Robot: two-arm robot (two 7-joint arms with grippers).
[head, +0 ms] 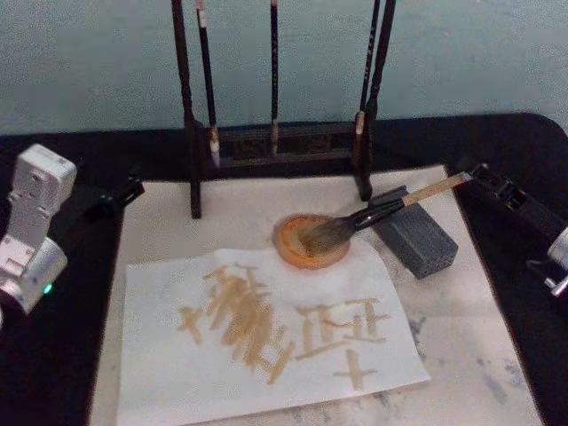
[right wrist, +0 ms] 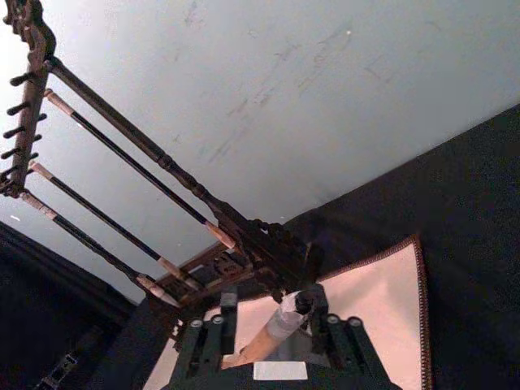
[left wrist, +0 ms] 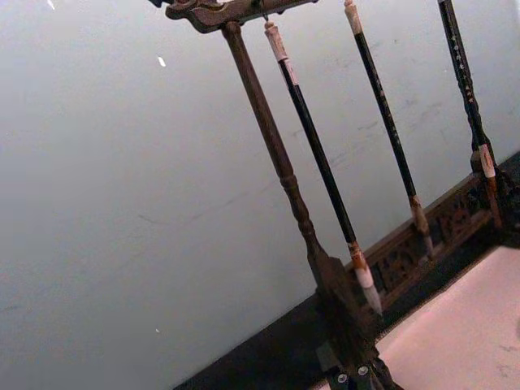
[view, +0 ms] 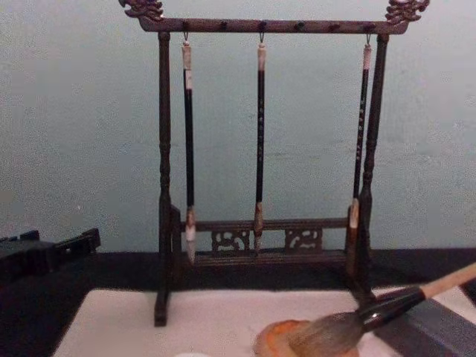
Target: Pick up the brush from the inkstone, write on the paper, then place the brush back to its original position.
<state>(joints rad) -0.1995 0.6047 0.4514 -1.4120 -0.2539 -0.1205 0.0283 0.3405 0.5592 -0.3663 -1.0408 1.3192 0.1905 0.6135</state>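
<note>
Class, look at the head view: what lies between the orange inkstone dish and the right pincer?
In the head view, the grey block lies between the inkstone and the right pincer, and the brush spans the stretch, tuft in the dish, handle across the block.

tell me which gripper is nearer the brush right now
Right. The right gripper is at the tan end of the brush handle, fingers either side of it. The left gripper sits far across the mat, left of the brush stand.
</note>
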